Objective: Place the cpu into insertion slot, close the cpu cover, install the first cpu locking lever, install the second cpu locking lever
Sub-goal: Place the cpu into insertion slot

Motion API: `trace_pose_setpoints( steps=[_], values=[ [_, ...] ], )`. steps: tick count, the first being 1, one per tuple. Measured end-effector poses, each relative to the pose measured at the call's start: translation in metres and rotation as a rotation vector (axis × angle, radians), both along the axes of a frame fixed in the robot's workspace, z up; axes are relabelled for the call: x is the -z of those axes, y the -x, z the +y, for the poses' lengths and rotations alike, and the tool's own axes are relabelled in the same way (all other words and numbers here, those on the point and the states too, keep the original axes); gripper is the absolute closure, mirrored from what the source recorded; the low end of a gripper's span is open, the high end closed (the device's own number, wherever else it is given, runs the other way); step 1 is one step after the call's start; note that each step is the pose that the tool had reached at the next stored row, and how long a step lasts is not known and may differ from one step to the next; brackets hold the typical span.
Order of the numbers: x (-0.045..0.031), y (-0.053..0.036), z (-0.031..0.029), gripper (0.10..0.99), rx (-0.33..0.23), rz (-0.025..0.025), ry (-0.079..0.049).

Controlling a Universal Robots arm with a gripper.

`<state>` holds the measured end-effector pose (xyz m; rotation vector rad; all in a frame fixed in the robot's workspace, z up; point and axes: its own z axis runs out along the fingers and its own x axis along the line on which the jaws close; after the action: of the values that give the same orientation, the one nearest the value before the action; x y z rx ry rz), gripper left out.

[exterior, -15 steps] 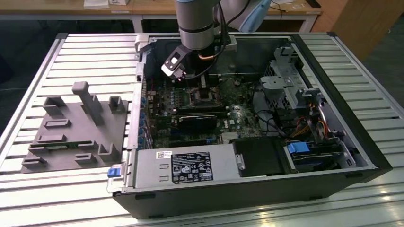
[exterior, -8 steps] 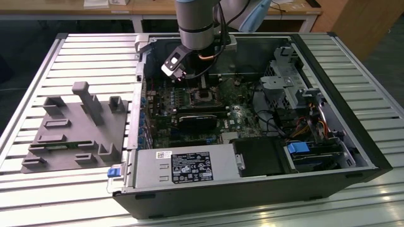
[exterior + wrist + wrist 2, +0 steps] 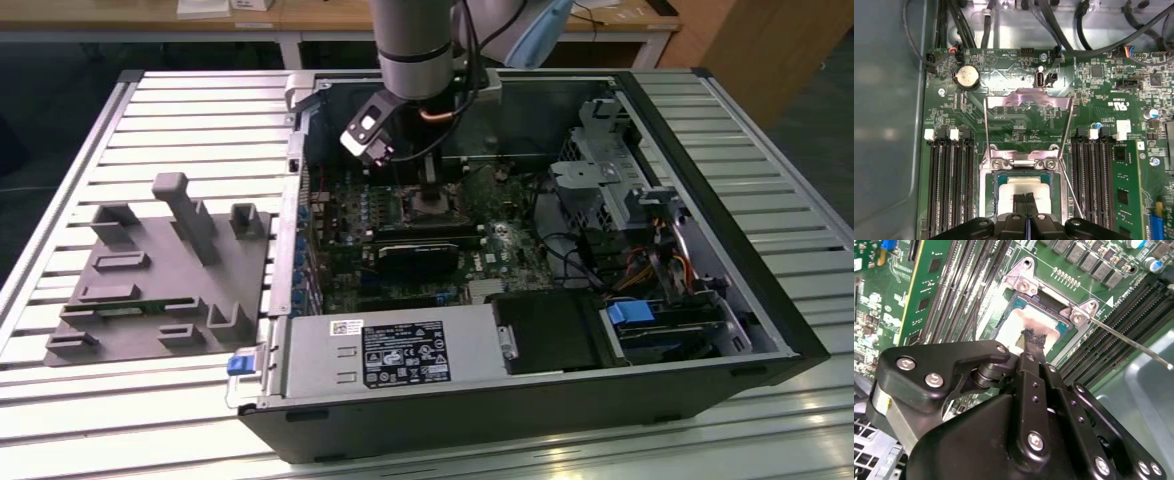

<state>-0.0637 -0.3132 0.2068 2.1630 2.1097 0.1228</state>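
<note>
The gripper [image 3: 1026, 199] has its fingers pressed together, holding nothing, tips at the cpu [image 3: 1010, 187]. The cpu lies in the insertion slot [image 3: 987, 200]. The cpu cover [image 3: 1027, 99] stands open.

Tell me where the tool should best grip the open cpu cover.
Take the cpu cover by its free crossbar, the edge farthest from its hinged side. The frame is swung open, away from the cpu, which leaves that thin bar exposed. Coming from above and straddling the bar probably works best.
</note>
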Motion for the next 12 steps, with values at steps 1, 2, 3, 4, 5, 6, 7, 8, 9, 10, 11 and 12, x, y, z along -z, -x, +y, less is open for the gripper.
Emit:
trace_pose_setpoints(
  steps=[1, 2, 3, 4, 5, 6, 7, 8, 9, 10, 11, 12],
  values=[
    [-0.0018, 0.0000, 0.0000, 0.984, 0.000, 0.0000, 0.000],
    [-0.0034, 0.0000, 0.0000, 0.984, 0.000, 0.0001, 0.000],
    [-0.0047, 0.0000, 0.0000, 0.984, 0.000, 0.0001, 0.000],
    [-0.0055, 0.0000, 0.0000, 0.984, 0.000, 0.0000, 0.000],
    [-0.0059, 0.0000, 0.0000, 0.984, 0.000, 0.0001, 0.000],
    [-0.0058, 0.0000, 0.0000, 0.984, 0.000, -0.0001, 0.000],
    [-0.0058, 0.0000, 0.0000, 0.984, 0.000, -0.0002, 0.000],
    [-0.0058, 0.0000, 0.0000, 0.984, 0.000, -0.0001, 0.000],
    [-0.0059, 0.0000, 0.0000, 0.984, 0.000, -0.0001, 0.000],
    [-0.0060, 0.0000, 0.0000, 0.984, 0.000, 0.0000, 0.000],
    [-0.0060, 0.0000, 0.0000, 0.984, 0.000, 0.0000, 0.000],
    [-0.0060, -0.0003, 0.0000, 0.984, 0.000, 0.0028, 0.000]
  ],
)
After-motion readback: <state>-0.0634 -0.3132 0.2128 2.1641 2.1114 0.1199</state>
